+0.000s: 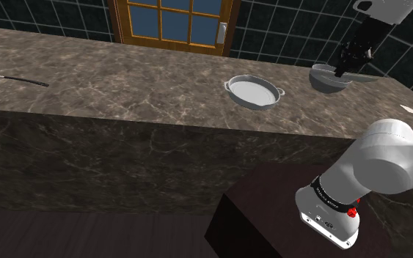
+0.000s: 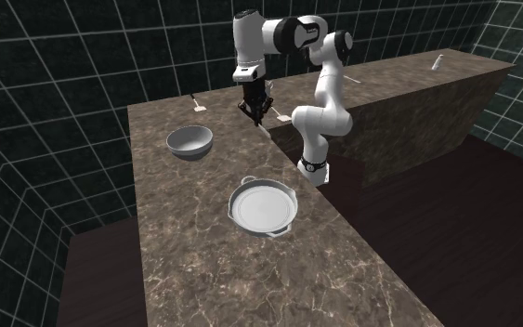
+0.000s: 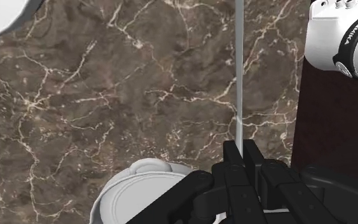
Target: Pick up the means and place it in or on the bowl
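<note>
Closest to the lens, you have the gripper (image 3: 241, 147) with its black jaws drawn together on a thin grey rod (image 3: 238, 63). This is judged to be the task's item. It runs straight out from between the fingertips across the stone.

1. Counter (image 1: 124, 80): dark veined marble. It carries both vessels.
2. Pan (image 2: 262, 206): pale, two-lugged and empty. It stands nearer the second exterior camera than the arm does and is no part of the task.
3. Bowl (image 2: 189, 141): grey and empty. In the second exterior view it sits to the left of the gripper (image 2: 255, 116), apart from it. In the shoulder view the gripper (image 1: 346, 69) overlaps the bowl (image 1: 326, 80), which I put down to the camera angle.
4. Rod: held in the jaws. You cannot tell from these views whether its far end is off the counter.

Progress, as a judgement:
- The grasp is made, and the hand appears raised above the stone.
- Outstanding are the carry across to the bowl, the lowering of the rod into or across it, and the release.
- Expect a long, thin item to swing or tip over the rim when let go.
</note>
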Tool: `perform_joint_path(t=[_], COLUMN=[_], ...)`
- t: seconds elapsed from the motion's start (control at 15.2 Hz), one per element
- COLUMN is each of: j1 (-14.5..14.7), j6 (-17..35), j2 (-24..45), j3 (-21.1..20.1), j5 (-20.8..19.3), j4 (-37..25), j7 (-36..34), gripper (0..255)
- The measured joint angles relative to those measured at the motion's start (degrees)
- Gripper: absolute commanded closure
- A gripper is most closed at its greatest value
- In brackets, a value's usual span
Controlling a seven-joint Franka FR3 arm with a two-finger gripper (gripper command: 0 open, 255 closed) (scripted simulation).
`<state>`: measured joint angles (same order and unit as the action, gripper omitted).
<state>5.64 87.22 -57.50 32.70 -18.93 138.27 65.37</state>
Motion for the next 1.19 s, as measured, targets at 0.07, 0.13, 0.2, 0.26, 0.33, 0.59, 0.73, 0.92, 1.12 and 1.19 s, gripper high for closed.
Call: perform_joint_path(t=[0.07, 0.13, 0.2, 0.26, 0.33, 0.59, 0.73, 0.92, 1.12, 1.19], j1=[0.6, 1.1, 1.7, 2.5, 3.4, 7.3, 10.3, 15.1, 22.1, 25.4], j6=[0.7, 0.9, 1.1, 1.5, 2.0, 2.9, 3.4, 3.8, 3.8, 3.9], j2=[1.7, 2.8, 4.3, 6.1, 7.9, 14.4, 18.2, 23.5, 28.8, 30.5], j3=[1.6, 2.7, 4.2, 6.1, 7.9, 14.9, 19.0, 26.3, 35.6, 39.9], j5=[-0.6, -1.0, -1.5, -2.1, -2.5, -3.0, -2.5, -1.4, 0.7, 1.5], j4=[-1.4, -2.6, -4.4, -6.2, -8.0, -15.6, -20.1, -26.5, -33.5, -35.9], j7=[1.0, 1.9, 3.0, 4.4, 5.6, 10.5, 13.0, 17.3, 21.6, 23.3], gripper=[255, 255, 255, 255, 255, 255, 255, 255, 255, 255])
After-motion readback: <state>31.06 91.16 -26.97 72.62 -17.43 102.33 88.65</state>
